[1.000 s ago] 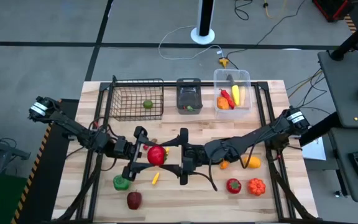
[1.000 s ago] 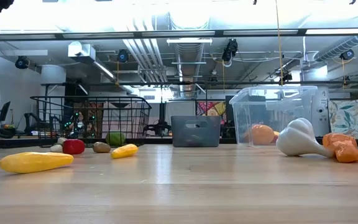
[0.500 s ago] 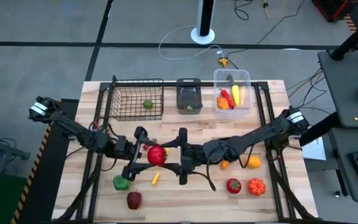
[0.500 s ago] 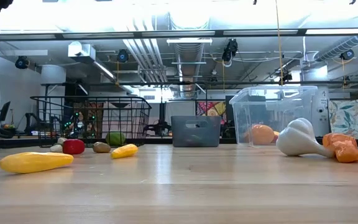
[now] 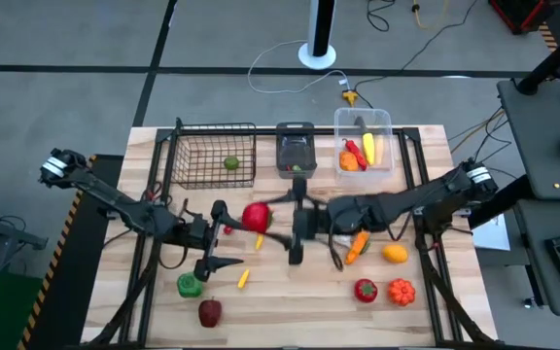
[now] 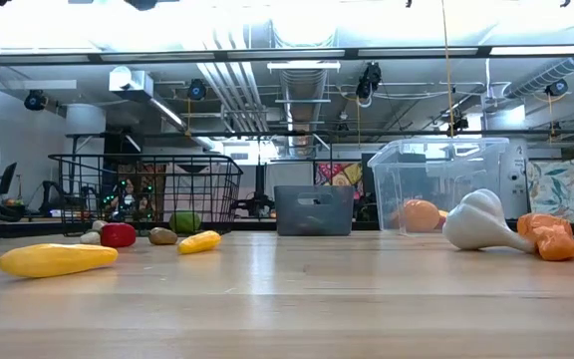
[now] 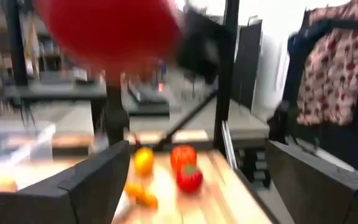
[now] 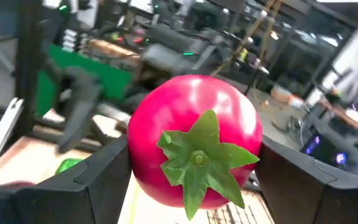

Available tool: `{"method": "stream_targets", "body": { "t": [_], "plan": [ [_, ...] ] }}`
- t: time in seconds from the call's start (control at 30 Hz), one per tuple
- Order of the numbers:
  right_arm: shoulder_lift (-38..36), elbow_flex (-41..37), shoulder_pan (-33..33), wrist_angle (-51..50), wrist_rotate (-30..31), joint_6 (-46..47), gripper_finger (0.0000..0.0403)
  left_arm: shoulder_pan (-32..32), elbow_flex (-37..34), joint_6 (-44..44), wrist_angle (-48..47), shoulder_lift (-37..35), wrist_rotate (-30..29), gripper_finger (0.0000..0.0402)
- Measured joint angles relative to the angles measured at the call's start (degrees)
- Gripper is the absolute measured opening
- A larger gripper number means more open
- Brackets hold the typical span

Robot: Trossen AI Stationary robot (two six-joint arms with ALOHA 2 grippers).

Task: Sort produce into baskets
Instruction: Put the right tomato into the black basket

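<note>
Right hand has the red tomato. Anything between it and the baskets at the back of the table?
Nothing visible. In the high view the right hand holds the red toy tomato above bare wood, with open tabletop between it and the black wire-mesh basket, dark grey plastic bin and clear plastic tub. The open left hand sits on the near side.

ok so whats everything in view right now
wire basket: one, black, far left of the table; green fruit inside
bin: one, dark grey, far middle
tub: one, clear, far right; red, yellow and orange pieces inside
tomatoes: two, red; one held above mid-table, one lying near right
loose produce: at least seven, near side, including green pepper, dark red apple, orange carrot
left hand: open, beside the tomato
right hand: shut on the tomato
</note>
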Motion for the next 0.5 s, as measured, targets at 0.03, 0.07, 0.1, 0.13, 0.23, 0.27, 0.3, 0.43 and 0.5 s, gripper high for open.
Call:
{"method": "stream_targets", "body": {
  "t": [0.03,0.07,0.1,0.13,0.23,0.27,0.3,0.43,0.5],
  "plan": [
    [-0.69,0.04,-1.02,-0.45,-0.02,1.45,0.0294,-0.03,0.00,-1.62,-2.88,-0.75,-0.35,0.0354],
    [-1.31,0.44,-2.21,-2.16,-0.03,2.66,0.0294,-0.08,-0.01,-3.57,-5.56,-1.46,-1.29,0.0354],
    [-1.62,1.25,-3.46,-3.96,-0.06,3.88,0.0294,-0.09,-0.02,-5.76,-7.72,-2.18,-2.48,0.0354],
    [-1.67,2.41,-4.74,-5.85,-0.11,4.85,0.0294,-0.09,-0.02,-7.90,-9.90,-2.96,-4.47,0.0354],
    [-0.75,6.27,-8.77,-12.68,-0.89,7.36,0.0294,-0.07,-0.02,-13.14,-14.96,-5.01,-13.66,0.0354],
    [-0.03,7.72,-10.21,-14.52,-1.86,8.06,0.0294,-0.07,0.05,-13.83,-16.90,-6.00,-16.24,0.0354],
    [0.74,9.20,-11.69,-16.76,-2.93,8.77,0.0294,-0.05,0.43,-14.54,-18.73,-6.95,-17.99,0.0354],
    [4.42,14.71,-17.86,-24.07,-8.93,11.66,0.0294,-0.08,1.99,-16.13,-24.22,-11.07,-21.31,0.0354],
    [6.68,17.54,-20.55,-27.21,-11.34,12.60,0.0294,-0.07,2.60,-16.81,-27.52,-12.62,-22.03,0.0354]
  ]
}}
